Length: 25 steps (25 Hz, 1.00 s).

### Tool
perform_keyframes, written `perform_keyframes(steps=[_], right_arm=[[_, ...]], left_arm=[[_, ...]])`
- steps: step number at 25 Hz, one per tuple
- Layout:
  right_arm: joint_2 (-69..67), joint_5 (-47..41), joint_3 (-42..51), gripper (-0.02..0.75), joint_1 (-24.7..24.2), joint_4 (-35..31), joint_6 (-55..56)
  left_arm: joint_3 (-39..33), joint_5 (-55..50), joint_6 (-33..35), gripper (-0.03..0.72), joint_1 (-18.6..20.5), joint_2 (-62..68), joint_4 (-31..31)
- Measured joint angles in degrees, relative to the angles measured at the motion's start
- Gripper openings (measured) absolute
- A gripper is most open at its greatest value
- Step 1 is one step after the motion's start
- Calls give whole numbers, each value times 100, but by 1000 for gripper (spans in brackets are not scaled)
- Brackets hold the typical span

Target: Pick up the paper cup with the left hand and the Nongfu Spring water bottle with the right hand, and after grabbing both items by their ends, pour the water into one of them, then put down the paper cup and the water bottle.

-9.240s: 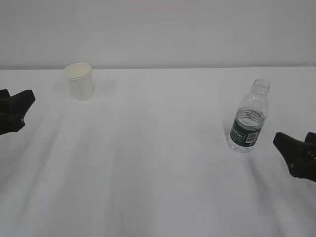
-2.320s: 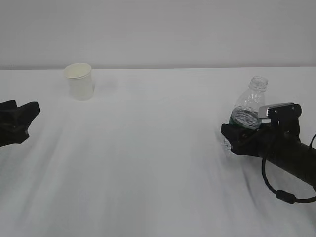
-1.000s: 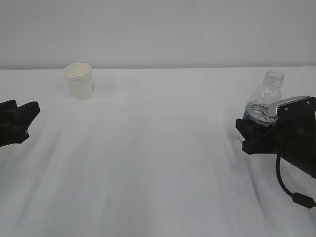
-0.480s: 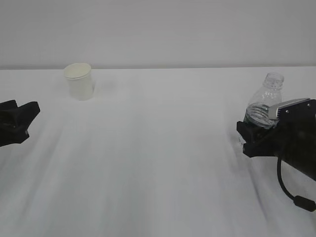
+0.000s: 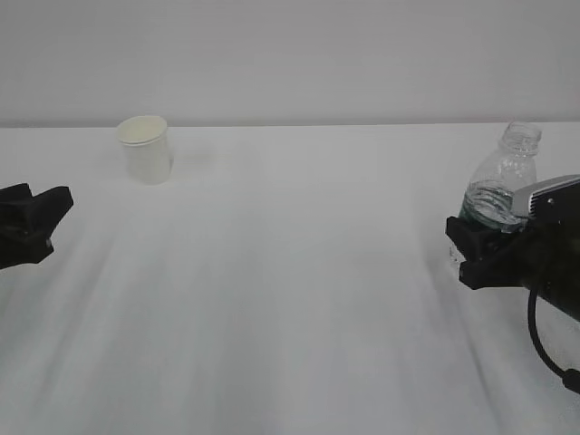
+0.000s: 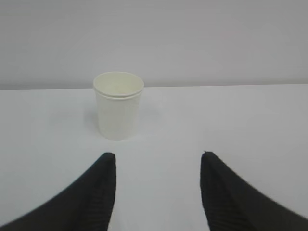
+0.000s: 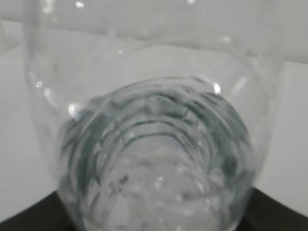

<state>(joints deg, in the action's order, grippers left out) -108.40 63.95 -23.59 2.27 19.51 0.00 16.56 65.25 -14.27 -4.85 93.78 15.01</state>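
Your right hand [image 5: 476, 249], the black two-fingered gripper with a grey box on top, sat at the 3 o'clock edge of the white table [image 5: 290, 299] with its jaws closed round the lower body of the small clear ribbed plastic Nongfu Spring water bottle [image 5: 500, 186]. The bottle leaned, its open neck tipped toward 1 o'clock. Its base and dark green label were hidden behind the gripper in the exterior view, so you could not have judged there whether the base touched the table. The arm behind the gripper was cut off by the frame edge.

In the right wrist view the bottle [image 7: 154, 144] filled almost the whole picture at close range. The clear water [image 7: 154, 192] showed through the ribbed wall low in the bottle, with green tints from the label. Only dark slivers of the gripper appeared at the bottom corners.

Your left hand [image 5: 41, 216], a black gripper, was at 9 o'clock, partly cut off by the frame. Its two fingers [image 6: 96, 192] stood apart, holding nothing.

The small cream-white tapered paper cup [image 5: 145, 149] stood upright at about 11 o'clock near the table's far edge, well apart from both grippers. In the left wrist view the cup [image 6: 118, 105] stood beyond the spread fingertips, slightly toward the left finger, untouched.
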Motion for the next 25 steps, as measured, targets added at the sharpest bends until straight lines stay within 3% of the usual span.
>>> perform_keyframes(steps=[7, 20, 22, 25], right_arm=[[508, 0, 439, 407, 0, -168, 0], [601, 0, 595, 407, 0, -189, 0], [601, 0, 595, 407, 0, -189, 0], [601, 0, 595, 407, 0, -189, 0]], left_arm=[[22, 21, 0, 399, 0, 299, -21], [962, 21, 0, 412, 0, 1119, -47], [1088, 21, 0, 430, 0, 1127, -85], [1300, 24, 0, 523, 0, 1237, -88]])
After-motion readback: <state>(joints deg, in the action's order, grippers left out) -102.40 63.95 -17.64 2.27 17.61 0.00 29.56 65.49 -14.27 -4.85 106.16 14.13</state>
